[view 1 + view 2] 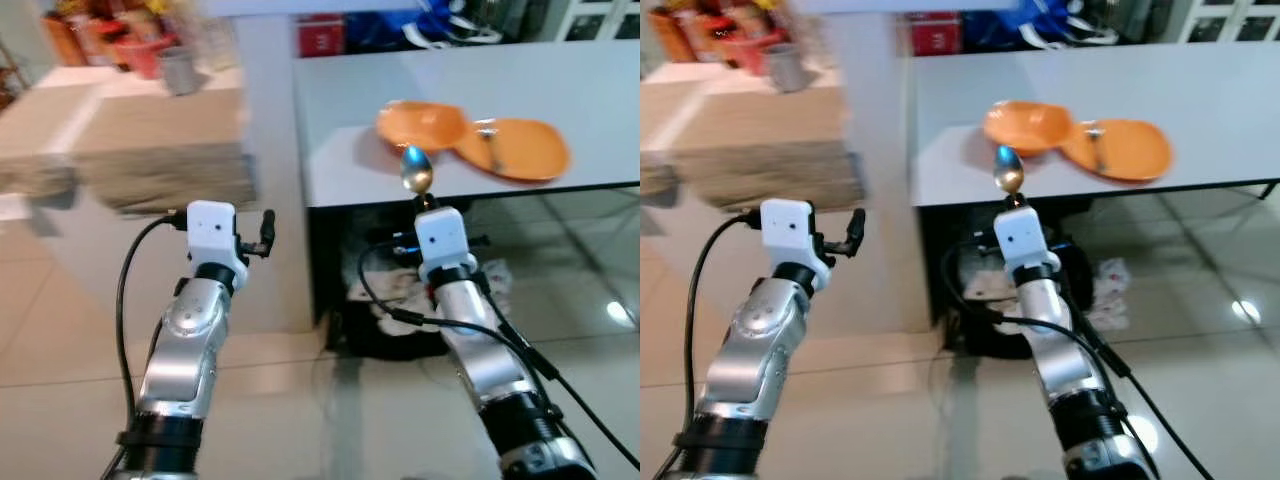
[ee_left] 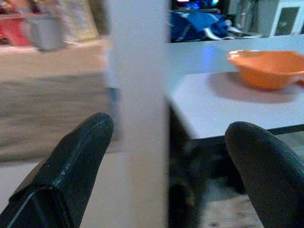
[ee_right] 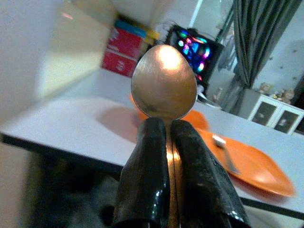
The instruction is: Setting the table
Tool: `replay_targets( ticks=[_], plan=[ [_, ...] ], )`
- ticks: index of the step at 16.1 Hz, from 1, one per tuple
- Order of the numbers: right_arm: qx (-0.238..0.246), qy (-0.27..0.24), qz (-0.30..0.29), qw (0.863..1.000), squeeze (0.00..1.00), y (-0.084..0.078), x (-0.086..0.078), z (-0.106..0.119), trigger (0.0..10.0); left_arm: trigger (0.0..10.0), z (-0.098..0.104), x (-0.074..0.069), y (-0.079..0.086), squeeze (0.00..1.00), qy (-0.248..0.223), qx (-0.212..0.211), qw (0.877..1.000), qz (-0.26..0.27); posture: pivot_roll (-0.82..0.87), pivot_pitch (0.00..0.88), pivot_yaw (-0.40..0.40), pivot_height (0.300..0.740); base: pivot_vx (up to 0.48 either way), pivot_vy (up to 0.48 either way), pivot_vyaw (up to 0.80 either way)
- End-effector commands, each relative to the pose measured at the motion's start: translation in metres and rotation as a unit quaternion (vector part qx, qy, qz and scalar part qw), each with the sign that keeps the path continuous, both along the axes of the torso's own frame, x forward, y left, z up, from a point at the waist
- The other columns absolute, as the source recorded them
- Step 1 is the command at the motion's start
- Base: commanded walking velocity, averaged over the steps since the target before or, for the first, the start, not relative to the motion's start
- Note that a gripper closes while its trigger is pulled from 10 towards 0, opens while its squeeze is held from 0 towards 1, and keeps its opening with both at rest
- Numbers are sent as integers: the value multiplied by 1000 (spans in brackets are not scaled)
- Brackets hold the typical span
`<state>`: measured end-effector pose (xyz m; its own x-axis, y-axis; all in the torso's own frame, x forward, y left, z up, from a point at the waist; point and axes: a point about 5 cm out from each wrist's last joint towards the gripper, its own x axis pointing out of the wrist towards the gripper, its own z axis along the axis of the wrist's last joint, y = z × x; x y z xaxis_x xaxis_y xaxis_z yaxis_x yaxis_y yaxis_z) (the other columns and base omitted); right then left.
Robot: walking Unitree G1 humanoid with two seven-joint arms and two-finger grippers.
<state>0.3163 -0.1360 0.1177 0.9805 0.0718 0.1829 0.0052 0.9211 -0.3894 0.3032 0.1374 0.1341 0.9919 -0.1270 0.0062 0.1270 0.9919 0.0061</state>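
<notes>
Metal spoon (image 3: pixel 164 81) upright, orange bowl (image 1: pixel 421 124) beside orange plate (image 1: pixel 517 149) holding fork (image 1: pixel 487 137)

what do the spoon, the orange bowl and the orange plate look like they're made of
Spoon, pinched in the right gripper: metal, probably polished steel, since its bowl mirrors a bright highlight.
Orange bowl: likely plastic or melamine, with uniform opaque colour and a soft, matte sheen.
Orange plate: the same look, likely the same material, though glazed ceramic cannot be ruled out.
</notes>
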Motion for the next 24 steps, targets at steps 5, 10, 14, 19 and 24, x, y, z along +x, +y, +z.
replay_targets(
  ticks=[5, 10, 14, 19, 24],
  plan=[
    [2, -12, -3, 1000, 0, -1, 2, 7, 0, 10000, 4, 2, -2, 0, -8, 10, 1000, -3, -71, 0, 62, 740, 268, -393, 0],
    [2, -12, -3, 1000, 0, -1, 2, 7, 0, 10000, 4, 2, -2, 0, -8, 10, 1000, -3, -71, 0, 62, 740, 266, -394, 0],
    [2, -12, -3, 1000, 0, -1, 2, 7, 0, 10000, 4, 2, -2, 0, -8, 10, 1000, -3, -71, 0, 62, 740, 266, -394, 0],
    [2, -12, -3, 1000, 0, -1, 2, 7, 0, 10000, 4, 2, -2, 0, -9, 11, 1000, -4, -71, 0, 62, 740, 266, -395, 0],
    [1, -12, -1, 1000, 0, 0, 1, 6, 0, 10000, 4, 4, 4, 0, -10, 16, 1000, 13, -72, 0, 70, 740, 62, -72, 0]
  ],
)
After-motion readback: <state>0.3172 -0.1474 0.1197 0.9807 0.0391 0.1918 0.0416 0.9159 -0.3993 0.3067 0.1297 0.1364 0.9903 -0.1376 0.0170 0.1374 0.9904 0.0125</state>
